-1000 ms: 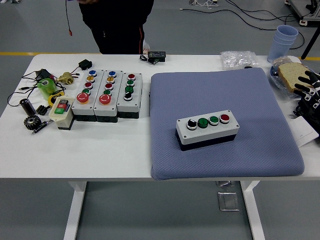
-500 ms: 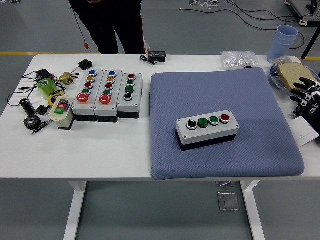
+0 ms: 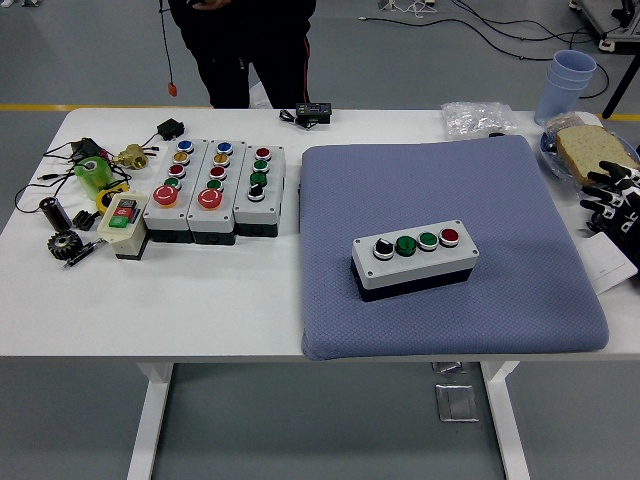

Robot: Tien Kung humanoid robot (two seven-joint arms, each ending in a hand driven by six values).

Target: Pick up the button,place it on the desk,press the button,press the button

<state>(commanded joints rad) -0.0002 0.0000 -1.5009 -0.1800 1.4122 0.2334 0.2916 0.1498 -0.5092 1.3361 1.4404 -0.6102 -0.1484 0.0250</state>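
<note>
- Head view, nearest thing first: the four-button box (image 3: pixel 415 258) sits on the blue-grey pad (image 3: pixel 450 330), a bit toward its near half, tilted slightly, with a black knob, two green buttons and a red one across the top. Nothing is touching it — same spot as a second ago, so the pick-up hasn't started.
- Right hand (image 3: pixel 612 192) has barely moved. A second back it was up over the slice of bread (image 3: pixel 590 150) at the right edge; now it's a touch lower at most, still hanging by the bread. Fingers look spread and pointing left, holding nothing. It's well apart from the box.
- My read: it's lining up for a reach across the pad toward the box, but that's a guess. It moved little in the last half second.
- Left arm isn't in the shot at all.
- Further back on the left of the white table (image 3: pixel 230 300): three taller button boxes (image 3: pixel 215 190) side by side, a small switch unit (image 3: pixel 122 222) beside them, and loose bits — a gear, a green roll, some cables.
- Far side: a person in dark clothes (image 3: pixel 250 50) has shuffled a bit, hands off the table.
</note>
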